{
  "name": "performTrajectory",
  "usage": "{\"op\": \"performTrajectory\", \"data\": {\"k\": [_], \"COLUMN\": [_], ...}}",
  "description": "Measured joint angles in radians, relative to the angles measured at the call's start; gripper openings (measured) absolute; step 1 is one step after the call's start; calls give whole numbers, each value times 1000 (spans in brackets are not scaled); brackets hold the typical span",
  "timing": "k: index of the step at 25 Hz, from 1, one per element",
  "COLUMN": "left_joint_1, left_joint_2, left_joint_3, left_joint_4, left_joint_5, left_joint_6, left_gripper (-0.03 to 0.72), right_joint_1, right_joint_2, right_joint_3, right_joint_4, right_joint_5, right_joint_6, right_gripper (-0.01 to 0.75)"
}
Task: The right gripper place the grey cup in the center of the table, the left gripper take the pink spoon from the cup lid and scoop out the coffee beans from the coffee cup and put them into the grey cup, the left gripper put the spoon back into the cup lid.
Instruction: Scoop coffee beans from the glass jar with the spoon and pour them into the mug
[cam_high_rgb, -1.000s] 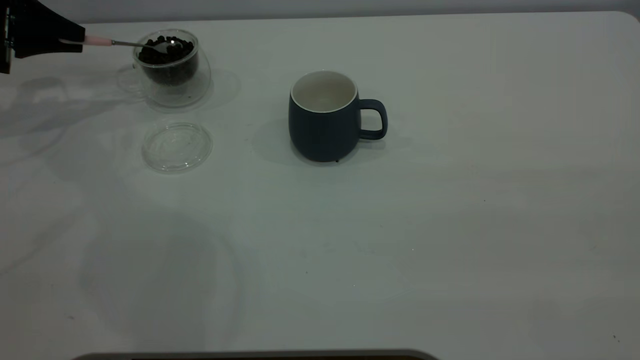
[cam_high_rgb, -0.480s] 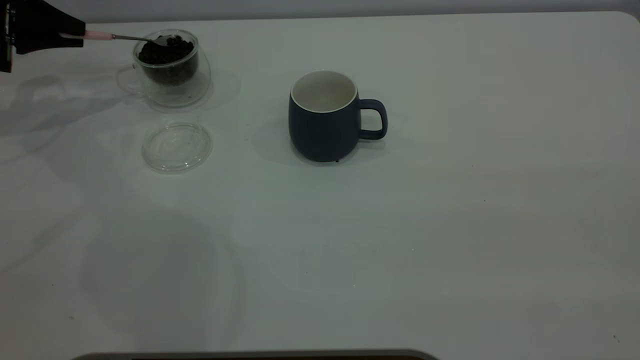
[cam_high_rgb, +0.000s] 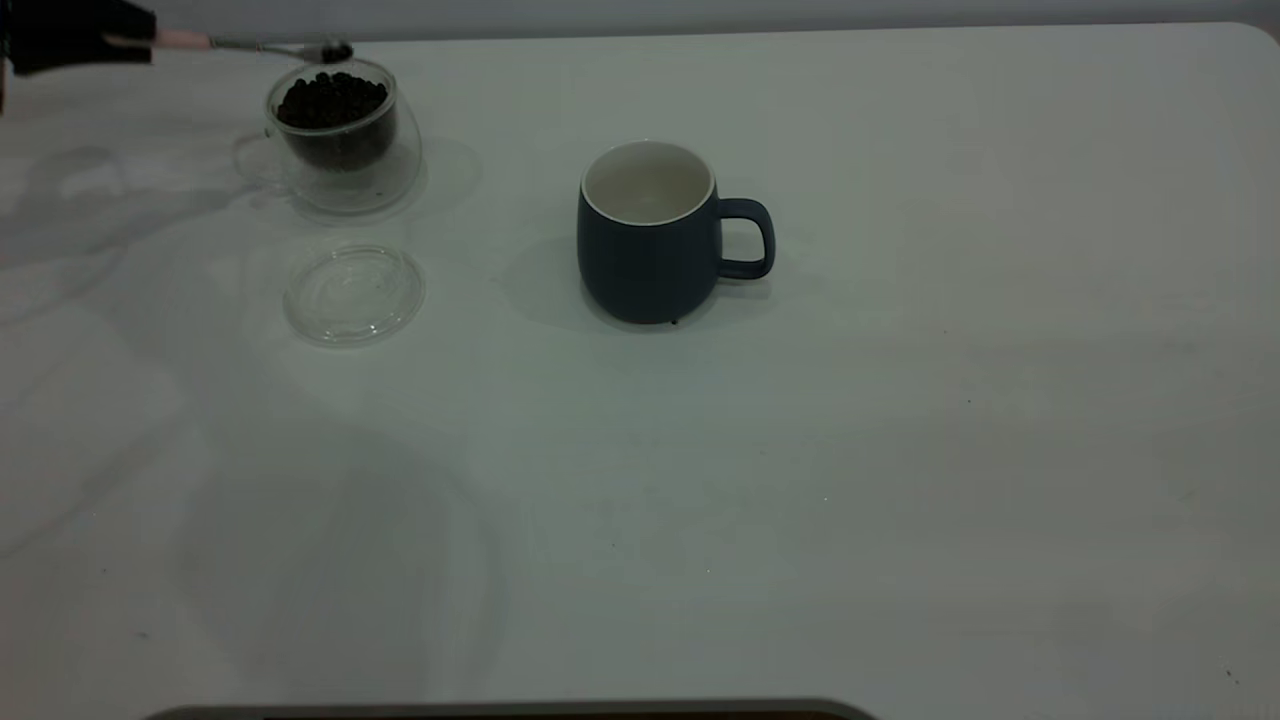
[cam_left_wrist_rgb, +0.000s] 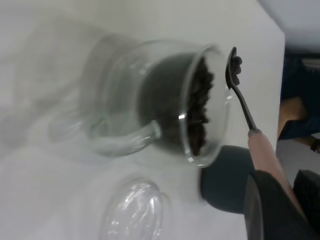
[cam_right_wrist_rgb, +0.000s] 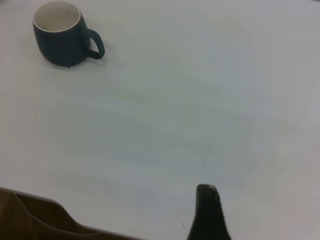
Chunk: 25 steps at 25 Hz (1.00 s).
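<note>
My left gripper (cam_high_rgb: 135, 38) is at the far left of the table (cam_high_rgb: 900, 450), shut on the pink spoon (cam_high_rgb: 185, 40) by its handle. The spoon is level, and its bowl carries a few coffee beans (cam_high_rgb: 335, 50) just above the far rim of the coffee cup (cam_high_rgb: 345, 150). The glass cup holds a heap of beans (cam_high_rgb: 332, 100). The left wrist view shows the gripper (cam_left_wrist_rgb: 287, 200), the spoon (cam_left_wrist_rgb: 262, 150) and the cup (cam_left_wrist_rgb: 145, 105). The cup lid (cam_high_rgb: 353, 293) lies bare in front of the cup. The grey cup (cam_high_rgb: 648, 240) stands upright mid-table with nothing inside. My right gripper (cam_right_wrist_rgb: 207, 205) hovers over bare table, far from the grey cup (cam_right_wrist_rgb: 62, 35).
The table's far edge runs just behind the coffee cup. A dark ledge (cam_high_rgb: 500, 712) lies along the near edge. The grey cup's handle (cam_high_rgb: 750, 238) points right. The lid also shows in the left wrist view (cam_left_wrist_rgb: 132, 210).
My left gripper has lifted the spoon out of the coffee cup's beans, up and toward the far edge, with a few beans in its bowl. Nothing else moved.
</note>
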<state>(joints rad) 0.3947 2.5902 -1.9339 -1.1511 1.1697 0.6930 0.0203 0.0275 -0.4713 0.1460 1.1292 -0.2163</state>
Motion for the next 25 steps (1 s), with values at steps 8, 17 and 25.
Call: {"op": "performTrajectory", "data": {"k": [8, 17, 25], "left_joint_1": [-47, -154, -237], "left_joint_2": [-20, -46, -46], "left_joint_3": [0, 0, 0], "left_joint_4": [4, 4, 6], "left_joint_5": [0, 0, 0], "left_joint_6": [-24, -47, -51], "left_gripper": [127, 127, 127], "right_joint_1": [0, 0, 0], "right_joint_2": [0, 0, 0], "right_joint_3": [0, 0, 0], "right_joint_4": [0, 0, 0], "right_joint_5": [0, 0, 0], "right_joint_6": [0, 0, 0], "right_gripper": [588, 588, 588]}}
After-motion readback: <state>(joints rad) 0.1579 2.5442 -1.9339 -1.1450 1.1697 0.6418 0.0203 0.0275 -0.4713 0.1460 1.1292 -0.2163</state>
